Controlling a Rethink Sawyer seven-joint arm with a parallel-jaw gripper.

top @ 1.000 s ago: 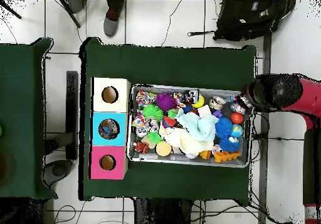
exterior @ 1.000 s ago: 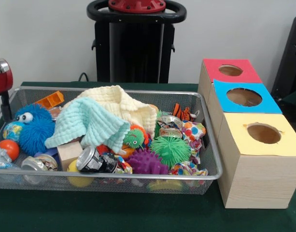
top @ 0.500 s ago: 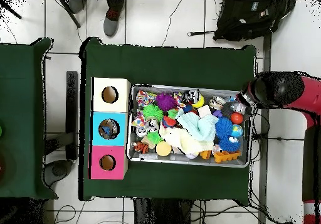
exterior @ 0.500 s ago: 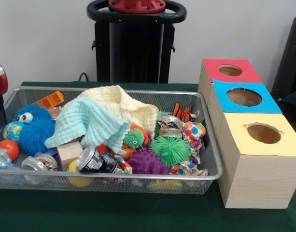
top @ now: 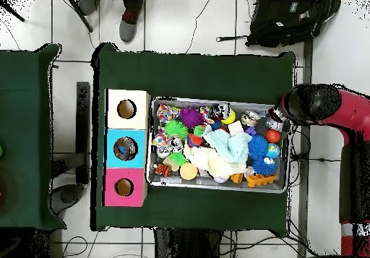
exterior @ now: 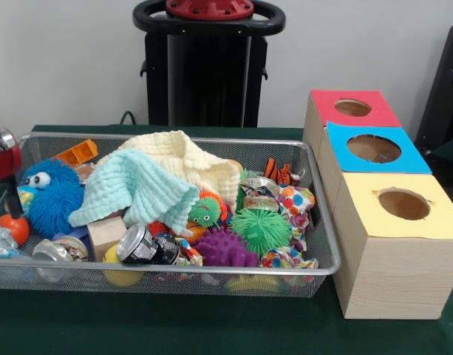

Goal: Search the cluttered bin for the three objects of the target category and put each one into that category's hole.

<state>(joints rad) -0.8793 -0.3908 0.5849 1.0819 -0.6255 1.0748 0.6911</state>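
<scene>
While the gripper (exterior: pixel 0 194) hangs over the wire basket's (exterior: pixel 324 260) end by an orange ball (exterior: pixel 15 227), finger state cannot be told.

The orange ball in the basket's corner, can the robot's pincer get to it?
Probably yes. The pincer hangs right beside the orange ball at that end of the basket, and nothing lies on top of the ball.
</scene>
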